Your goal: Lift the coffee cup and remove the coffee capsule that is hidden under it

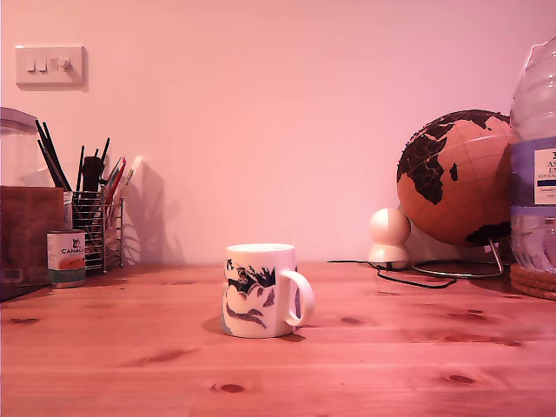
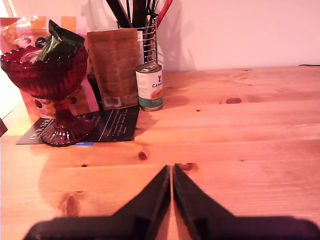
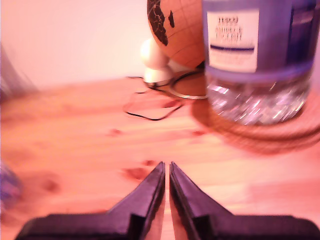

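Observation:
The coffee cup (image 1: pixel 261 289), white with a dark blue print and a loop handle toward the exterior view's right, stands upside down on the wooden table (image 1: pixel 391 365) near the middle. The coffee capsule is hidden. Neither arm shows in the exterior view. In the first wrist view my first gripper (image 2: pixel 171 170) is shut with nothing between its black fingers, low over bare wood. My second gripper (image 3: pixel 166 166) is likewise shut and holds nothing; that view is blurred. The cup's edge appears at the left of the second wrist view.
At the exterior view's left stand a small labelled tin can (image 1: pixel 66 258), a wire pen holder (image 1: pixel 97 228) and a brown box (image 2: pixel 114 67). A red glass bowl (image 2: pixel 47 80) sits near them. A globe (image 1: pixel 456 178), a cable (image 1: pixel 408 276) and a water bottle (image 1: pixel 534 156) stand at the right.

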